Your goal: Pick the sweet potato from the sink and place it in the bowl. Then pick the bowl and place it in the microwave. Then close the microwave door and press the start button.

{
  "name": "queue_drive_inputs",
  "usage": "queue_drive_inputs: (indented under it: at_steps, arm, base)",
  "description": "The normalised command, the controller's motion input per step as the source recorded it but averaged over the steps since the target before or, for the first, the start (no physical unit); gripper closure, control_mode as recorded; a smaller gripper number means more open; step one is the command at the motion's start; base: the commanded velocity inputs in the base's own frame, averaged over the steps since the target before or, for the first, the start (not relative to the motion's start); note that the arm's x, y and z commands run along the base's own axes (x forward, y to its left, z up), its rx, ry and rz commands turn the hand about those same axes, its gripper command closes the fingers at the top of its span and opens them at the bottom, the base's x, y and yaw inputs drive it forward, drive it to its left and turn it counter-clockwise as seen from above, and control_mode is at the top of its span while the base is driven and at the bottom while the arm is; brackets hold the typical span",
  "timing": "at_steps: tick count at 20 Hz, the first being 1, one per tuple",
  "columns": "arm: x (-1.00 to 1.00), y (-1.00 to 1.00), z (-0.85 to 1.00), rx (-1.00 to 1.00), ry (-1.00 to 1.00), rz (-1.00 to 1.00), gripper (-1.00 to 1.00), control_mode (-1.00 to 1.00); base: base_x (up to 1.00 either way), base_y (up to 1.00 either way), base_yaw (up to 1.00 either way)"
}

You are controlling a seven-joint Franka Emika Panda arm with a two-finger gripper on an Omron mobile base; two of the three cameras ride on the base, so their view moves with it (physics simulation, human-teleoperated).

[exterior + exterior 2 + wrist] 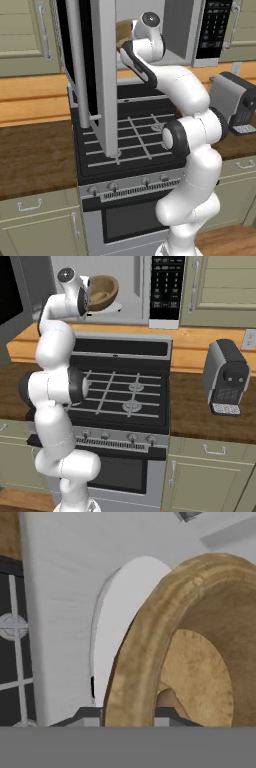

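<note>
Up at the mouth of the microwave (150, 291), above the stove (125, 396), I've got the tool (129, 717) clamped on the rim of the bowl (102, 292). I see the bowl tilted on its side, the sweet potato (170, 701) sitting inside, and the microwave door (95, 75) swung wide open.

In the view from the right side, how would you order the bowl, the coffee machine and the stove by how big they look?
1. The stove, by far the largest.
2. The coffee machine.
3. The bowl, smallest, tilted at the microwave opening. It sits farther from the camera, so its true size is less certain.
</note>
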Motion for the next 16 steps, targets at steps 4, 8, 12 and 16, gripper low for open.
queue_drive_inputs:
  at_steps: [4,8,12,16]
  arm:
    - [0.54,0.27,-0.38,0.0,0.0,0.02,1.0,-1.0]
    - [0.06,0.24,-0.36,0.0,0.0,0.02,-1.0,-1.0]
    - [-0.24,0.01,-0.23,0.0,0.0,0.0,-1.0,-1.0]
    - [-0.84,0.0,-0.07,0.01,0.0,0.0,-1.0,-1.0]
  base:
    - [0.0,0.0,0.0]
    - [0.0,0.0,0.0]
    - [0.0,0.0,0.0]
    - [0.0,0.0,0.0]
